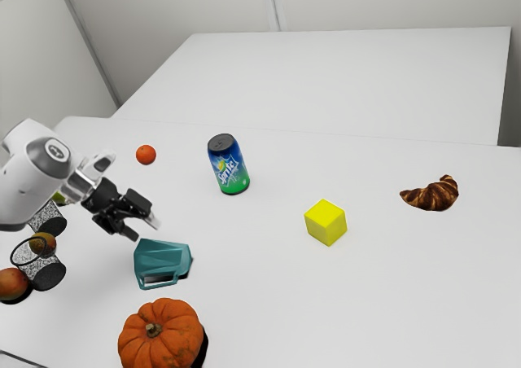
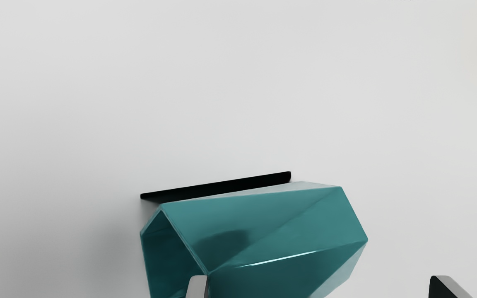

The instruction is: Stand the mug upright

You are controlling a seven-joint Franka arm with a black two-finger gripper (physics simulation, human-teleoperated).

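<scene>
My gripper point(image 1: 145, 228) hangs over the table at the exterior view's left, just above and beside the teal mug point(image 1: 162, 262). The mug lies on its side, its handle toward the pumpkin. In the wrist view the faceted mug point(image 2: 271, 231) shows its dark open mouth near one fingertip, and the gripper point(image 2: 319, 285) is open with its fingertips wide apart. One fingertip overlaps the mug's rim in that view; whether they touch I cannot tell.
An orange pumpkin point(image 1: 161, 335) sits close to the mug. A Sprite can point(image 1: 229, 164), yellow cube point(image 1: 326, 222), croissant point(image 1: 431, 194) and small orange fruit point(image 1: 146, 155) stand farther off. Speckled cups point(image 1: 49, 273) and fruit point(image 1: 12, 283) lie below the arm.
</scene>
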